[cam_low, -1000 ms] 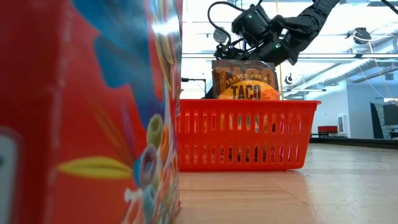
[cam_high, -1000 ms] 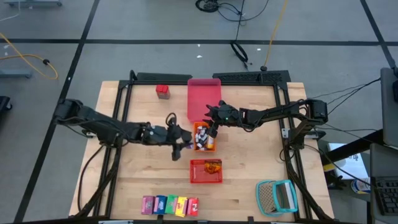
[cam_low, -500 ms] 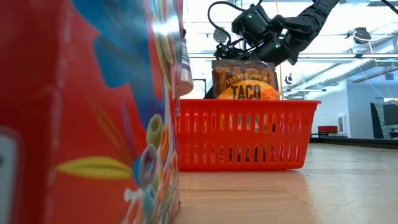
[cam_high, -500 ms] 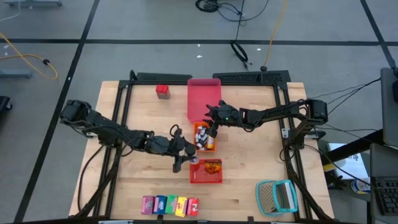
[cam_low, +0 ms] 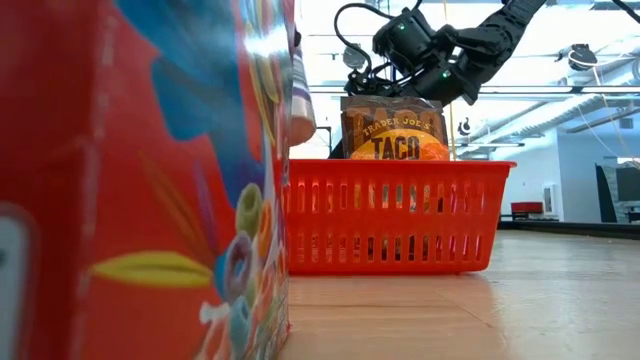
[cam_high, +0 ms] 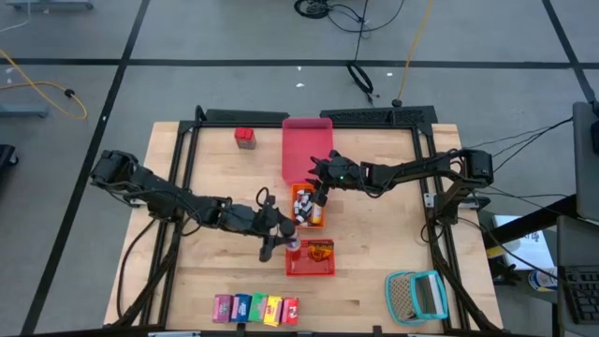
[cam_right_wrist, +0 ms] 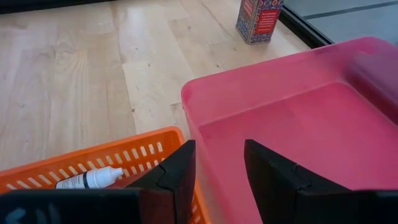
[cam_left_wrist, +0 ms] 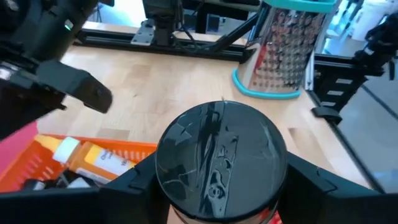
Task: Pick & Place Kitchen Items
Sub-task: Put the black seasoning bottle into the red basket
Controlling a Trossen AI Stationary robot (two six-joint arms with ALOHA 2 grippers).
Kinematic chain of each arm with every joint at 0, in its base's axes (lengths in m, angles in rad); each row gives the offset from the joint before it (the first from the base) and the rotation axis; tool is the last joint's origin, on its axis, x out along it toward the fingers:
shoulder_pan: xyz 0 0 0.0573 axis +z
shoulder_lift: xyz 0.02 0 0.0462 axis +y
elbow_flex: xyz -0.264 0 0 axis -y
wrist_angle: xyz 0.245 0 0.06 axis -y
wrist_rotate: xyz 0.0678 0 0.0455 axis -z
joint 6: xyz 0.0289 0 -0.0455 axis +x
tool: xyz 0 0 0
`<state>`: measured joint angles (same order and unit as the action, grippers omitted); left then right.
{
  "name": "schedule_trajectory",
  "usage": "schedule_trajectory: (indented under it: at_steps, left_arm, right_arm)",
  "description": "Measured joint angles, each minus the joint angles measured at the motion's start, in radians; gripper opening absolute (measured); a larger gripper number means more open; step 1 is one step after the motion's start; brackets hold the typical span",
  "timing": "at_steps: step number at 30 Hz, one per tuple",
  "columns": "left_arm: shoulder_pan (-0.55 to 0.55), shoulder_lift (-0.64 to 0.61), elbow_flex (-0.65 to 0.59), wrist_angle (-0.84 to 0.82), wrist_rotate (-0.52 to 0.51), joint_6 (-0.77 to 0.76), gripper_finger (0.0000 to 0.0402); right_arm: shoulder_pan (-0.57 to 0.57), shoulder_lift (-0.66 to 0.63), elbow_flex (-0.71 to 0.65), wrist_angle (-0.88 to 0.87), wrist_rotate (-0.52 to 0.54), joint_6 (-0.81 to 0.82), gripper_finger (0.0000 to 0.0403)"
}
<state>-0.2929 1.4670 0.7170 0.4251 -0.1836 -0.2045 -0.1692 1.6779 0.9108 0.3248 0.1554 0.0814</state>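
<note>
Left gripper (cam_high: 284, 241): clamped on dark-lidded jar (cam_left_wrist: 221, 152), moved from orange basket (cam_high: 306, 205) to red basket (cam_high: 311, 257) edge; release looks due. Right gripper (cam_right_wrist: 217, 171): jaws apart, empty, unmoved over pink tray (cam_right_wrist: 298, 118).

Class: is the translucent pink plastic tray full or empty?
Empty, as far as visible: the pink plastic tray shows a bare floor in the right wrist view; its far corner is out of sight.

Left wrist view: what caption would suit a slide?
Left gripper holding a dark-lidded jar above the wooden table.
</note>
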Motion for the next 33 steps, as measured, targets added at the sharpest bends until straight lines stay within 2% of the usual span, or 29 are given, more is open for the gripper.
schedule_trajectory:
  at_steps: [3, 11, 16, 24, 28, 33]
  left_arm:
    - [-0.006, 0.0, 0.0, -0.001, 0.001, -0.011, 0.0223]
    - [-0.024, 0.0, 0.0, 0.031, -0.001, -0.017, 0.0203]
    - [-0.033, 0.062, 0.001, 0.075, -0.02, -0.031, 0.0218]
    - [-0.032, 0.194, 0.127, 0.044, 0.032, 0.005, 0.0203]
    - [-0.033, 0.245, 0.205, -0.099, 0.038, -0.008, 0.0217]
    - [-0.039, 0.317, 0.29, -0.103, 0.084, 0.023, 0.0223]
  right_arm:
    - [-0.002, 0.0, 0.0, 0.0, 0.0, 0.0, 0.0132]
    - [-0.002, 0.0, 0.0, 0.0, 0.0, 0.0, 0.0132]
    - [-0.002, 0.0, 0.0, 0.0, 0.0, 0.001, 0.0132]
    - [-0.002, 0.0, 0.0, -0.002, 0.0, 0.003, 0.0132]
    - [-0.002, 0.0, 0.0, -0.003, 0.0, 0.0, 0.0132]
    - [-0.002, 0.0, 0.0, -0.004, 0.0, -0.014, 0.0132]
